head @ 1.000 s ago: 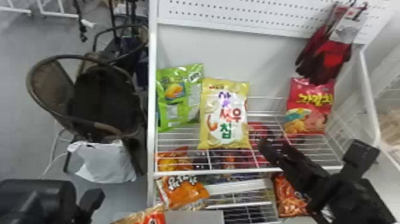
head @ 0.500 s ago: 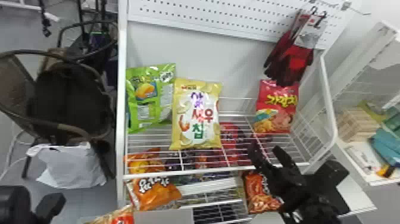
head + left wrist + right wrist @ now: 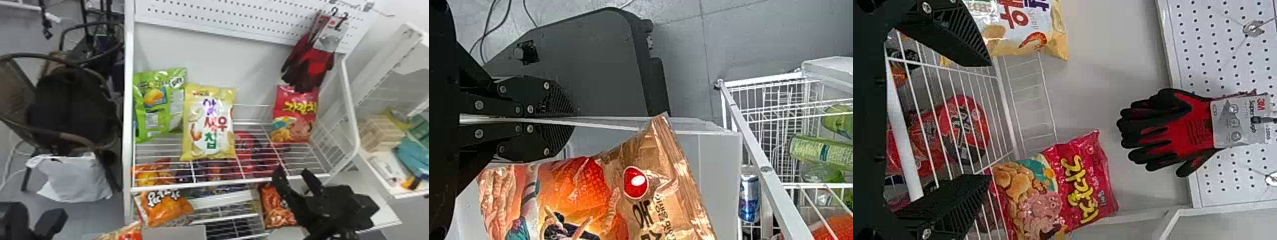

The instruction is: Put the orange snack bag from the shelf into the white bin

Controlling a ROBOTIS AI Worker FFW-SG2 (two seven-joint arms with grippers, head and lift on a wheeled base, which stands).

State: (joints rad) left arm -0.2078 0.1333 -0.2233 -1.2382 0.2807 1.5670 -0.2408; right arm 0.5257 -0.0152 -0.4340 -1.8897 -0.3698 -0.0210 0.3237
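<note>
Low at the left of the head view is part of my left gripper (image 3: pixel 51 222). In the left wrist view, the left gripper (image 3: pixel 571 121) is shut on nothing at the thin wall of the white bin (image 3: pixel 721 170), and an orange-brown snack bag (image 3: pixel 656 170) lies in the bin. The head view has an orange snack bag (image 3: pixel 170 207) on the lower shelf and an orange-red bag (image 3: pixel 276 209) farther right. My right gripper (image 3: pixel 292 174) stands open at the upper shelf's front edge; in the right wrist view, nothing is between the fingers of the right gripper (image 3: pixel 989 120).
The wire shelf (image 3: pixel 223 184) holds green (image 3: pixel 159 105), yellow (image 3: pixel 209 123) and pink bags (image 3: pixel 297 115). Red-black gloves (image 3: pixel 309 60) hang above. A chair (image 3: pixel 73 108) stands left, and a white side shelf (image 3: pixel 376 166) stands right.
The head view has swung, so the shelf shows farther left. Relative to the shelf, my right gripper has moved right, now below the pink bag.
</note>
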